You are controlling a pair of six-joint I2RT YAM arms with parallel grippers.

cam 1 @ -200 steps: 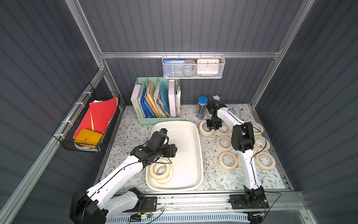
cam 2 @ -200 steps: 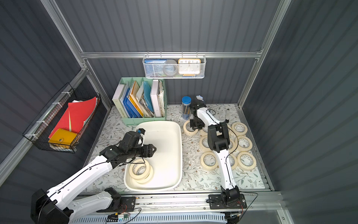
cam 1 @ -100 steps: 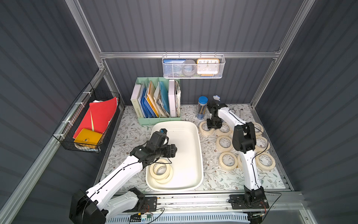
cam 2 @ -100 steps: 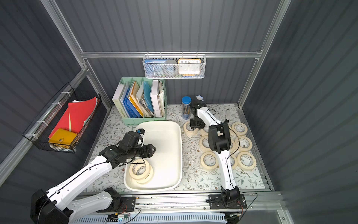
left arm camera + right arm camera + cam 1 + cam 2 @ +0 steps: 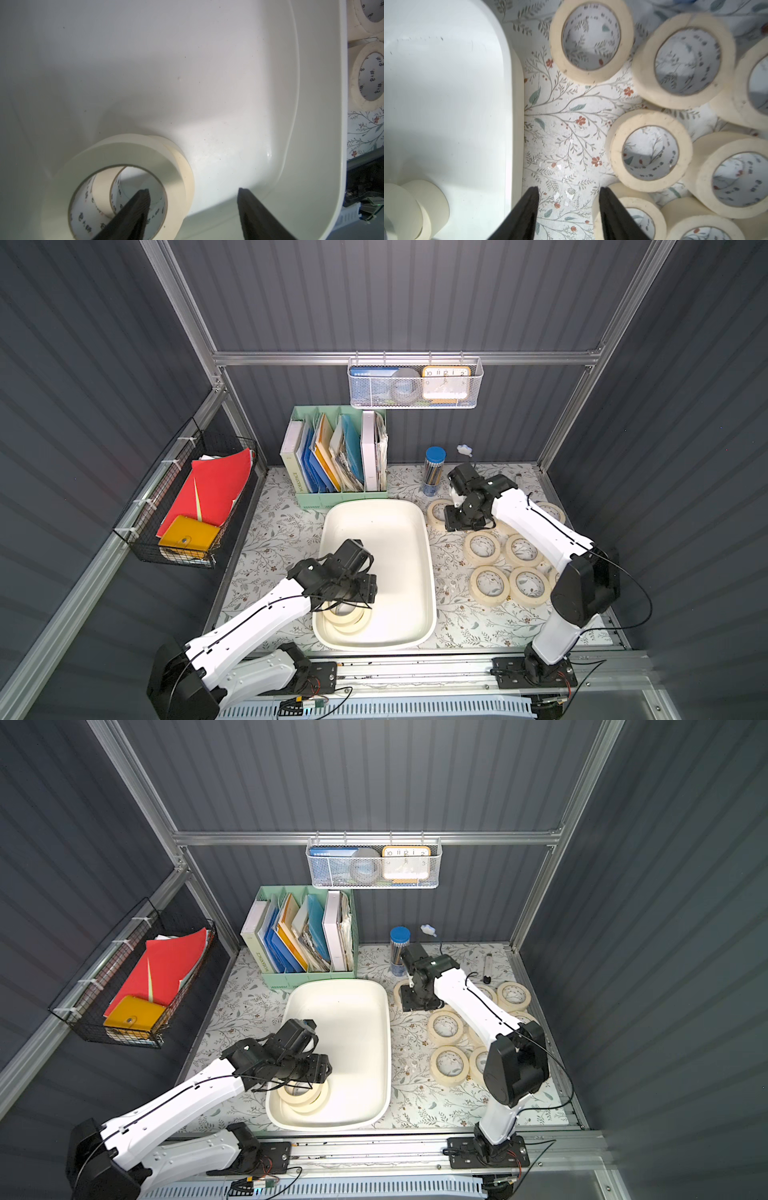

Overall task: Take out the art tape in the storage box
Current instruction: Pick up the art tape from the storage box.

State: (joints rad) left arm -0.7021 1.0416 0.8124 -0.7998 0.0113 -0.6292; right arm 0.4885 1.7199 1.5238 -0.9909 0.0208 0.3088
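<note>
— The left fingers [image 5: 133, 214]?
— Apart, clamped on nothing. One tip hangs inside the ring of the upper cream-beige masking-tape roll [image 5: 124, 153]. The other is outside it, above the bare floor of the shallow cream-white plastic storage tub [image 5: 187, 72].
— More tape in there?
— A second roll [image 5: 188, 174] lies under the first, slightly offset. Both sit in the tub's corner nearest the left arm's base.
— And the right fingers [image 5: 523, 214]?
— Also apart and empty. They hang over the floral-patterned counter [image 5: 566, 124], between the tub's rim and the other beige rolls [image 5: 614, 151], which lie flat outside the tub.
</note>
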